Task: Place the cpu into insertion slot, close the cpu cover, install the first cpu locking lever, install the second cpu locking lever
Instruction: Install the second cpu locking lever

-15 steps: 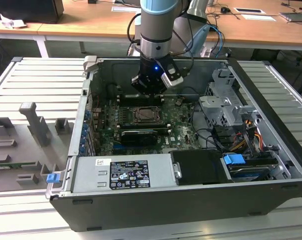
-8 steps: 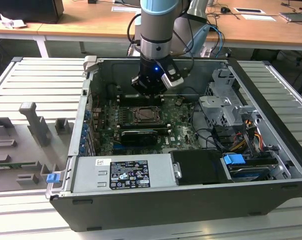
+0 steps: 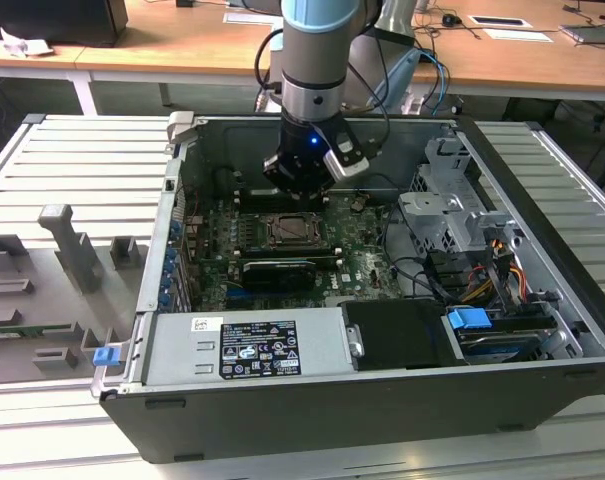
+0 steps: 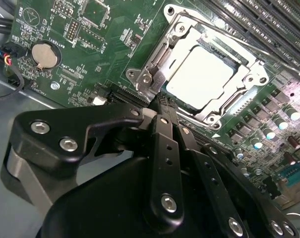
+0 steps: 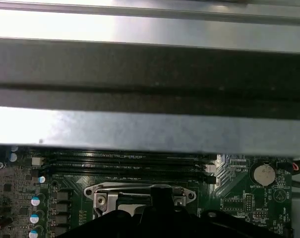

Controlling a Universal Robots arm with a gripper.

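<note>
In the exterior view, the open computer case is being shown on the ribbed bench, and the insertion slot is lying flat on the motherboard just below the pincer. In the second wrist view, the pincer is being held with its fingers pressed together on nothing, tips at the slot's edge. The cpu — square, so no long axis — is seated face-up beyond them, framed by the cpu cover.
</note>
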